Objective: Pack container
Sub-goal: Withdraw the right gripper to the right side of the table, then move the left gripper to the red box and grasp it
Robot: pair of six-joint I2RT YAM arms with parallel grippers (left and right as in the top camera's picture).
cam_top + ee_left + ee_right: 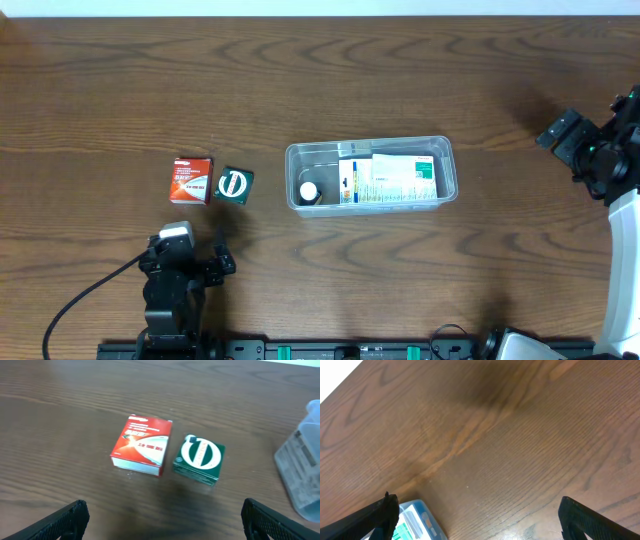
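Left hand (162, 515) gapes; only overhead shows the whole container (400, 141).

Overhead: fixed high, looking straight down, whole table (120, 80) in frame, container (370, 175) just right of centre. Left wrist: low, near, tilted forward over wood left of container; red box (142, 445) and green box (200, 459) mid-frame, container's end clipping right edge. Shares boxes and that end with overhead. Right wrist: close, angled down at wood grain right of container; shares tabletop with overhead.
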